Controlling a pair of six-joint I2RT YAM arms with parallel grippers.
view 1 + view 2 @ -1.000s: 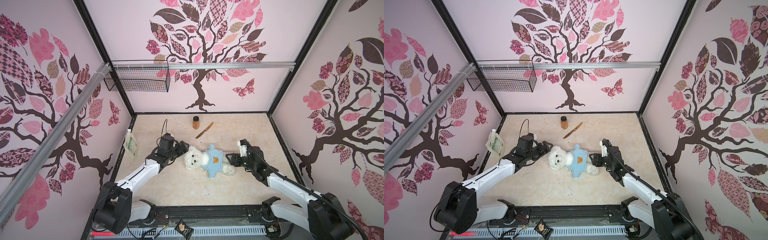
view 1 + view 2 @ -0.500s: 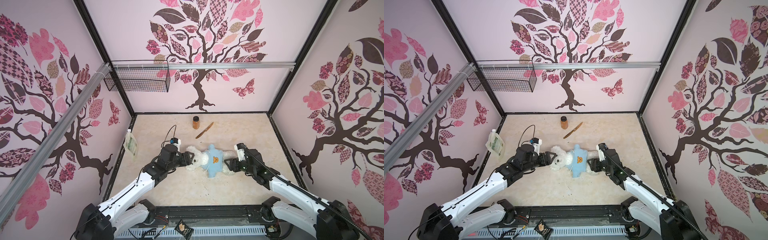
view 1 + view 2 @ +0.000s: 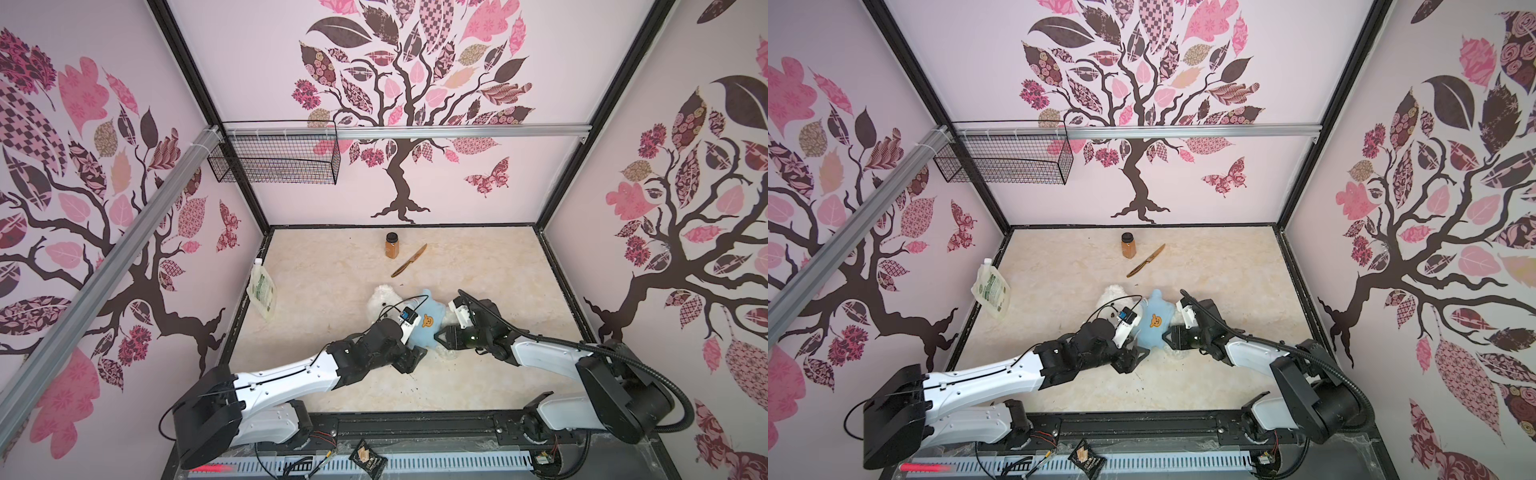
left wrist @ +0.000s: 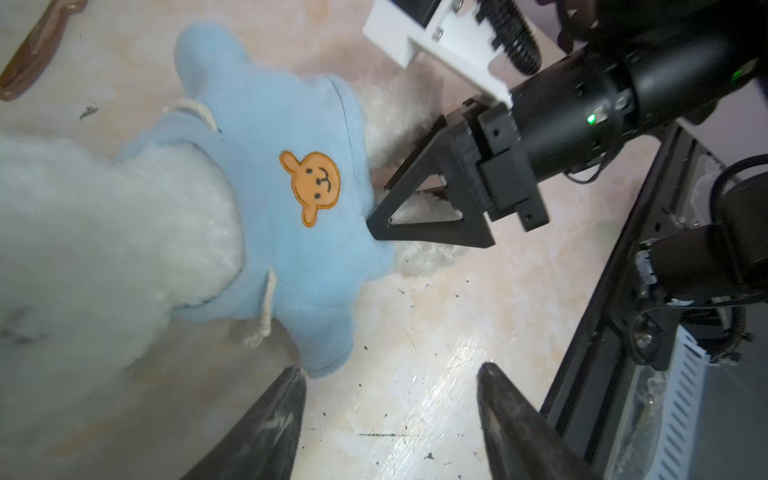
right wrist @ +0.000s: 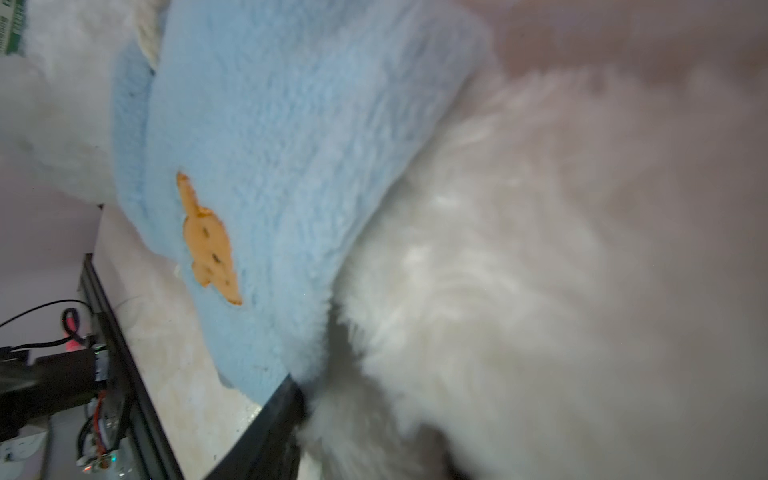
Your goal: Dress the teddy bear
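Note:
The teddy bear (image 3: 383, 296) (image 3: 1112, 292) lies on its back mid-table, head to the left, wearing a light blue shirt (image 3: 430, 328) (image 4: 291, 166) with a tan bear-face print. My left gripper (image 3: 415, 358) (image 4: 390, 370) is open at the near sleeve. One fingertip (image 4: 296, 374) is above the sleeve end, and only tabletop lies between the jaws. My right gripper (image 3: 441, 336) (image 5: 365, 415) is at the shirt's hem (image 5: 316, 332). Its jaws stand apart with white fur between them. I cannot tell whether they clamp it.
A brown spice jar (image 3: 392, 245) and a wooden knife (image 3: 409, 260) lie behind the bear. A white pouch (image 3: 262, 291) leans on the left wall. A wire basket (image 3: 274, 158) hangs high at the back left. A black rail (image 3: 415, 419) borders the front edge.
My left gripper has swung from beside the bear's head to the near sleeve and narrowed. My right gripper has moved in from the bear's feet to the shirt hem and closed somewhat.

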